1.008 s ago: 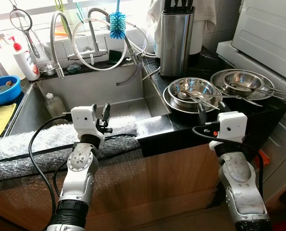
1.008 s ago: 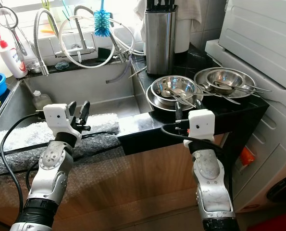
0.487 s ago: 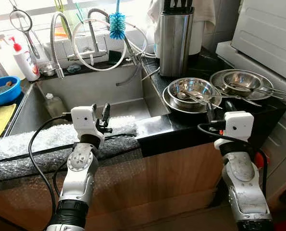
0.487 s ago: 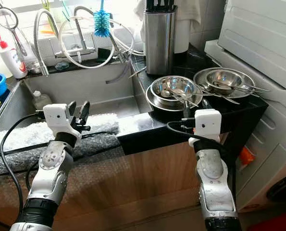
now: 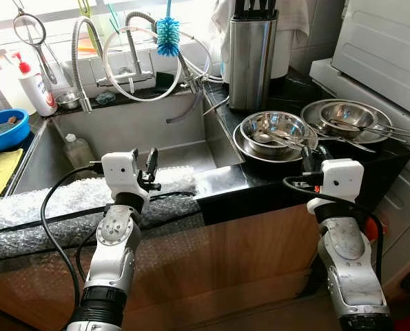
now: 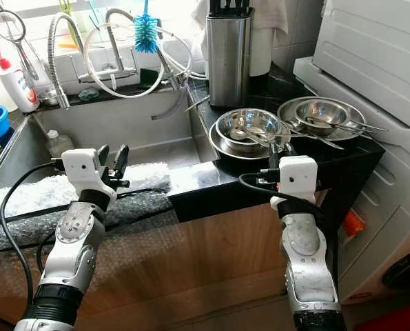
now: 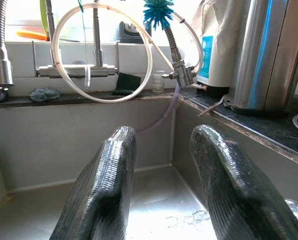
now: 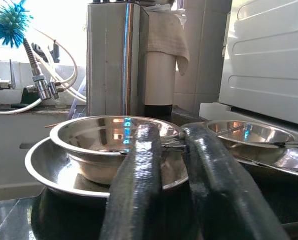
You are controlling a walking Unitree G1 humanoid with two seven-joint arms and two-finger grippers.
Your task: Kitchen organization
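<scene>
Leftmost, I see a blue bowl (image 5: 5, 128) on the counter beside a soap bottle (image 5: 36, 87) with a red pump. Next, the steel sink (image 5: 142, 134), its front edge draped in bubble wrap (image 5: 74, 196). My left gripper (image 5: 142, 164) hovers over that edge, its 2 fingers (image 7: 106, 195) spread apart with nothing between them, pointing toward the faucet (image 7: 96, 47) and a blue bottle brush (image 5: 168, 36) hanging above the basin. Right of the sink, on the black countertop (image 5: 239, 181), stands a steel knife block (image 5: 251, 58). In front of it sits a stack of steel bowls (image 5: 273, 134) with utensils lying inside; a 2nd stack of bowls (image 5: 346, 118) sits just beside it, further right. My right gripper (image 5: 313, 157) is at the counter's front edge, just short of the near stack, fingers (image 8: 138, 190) close together but with a narrow gap, closing on the utensil handles that stick out of the near bowl. Far right, a white appliance (image 5: 387, 48).
</scene>
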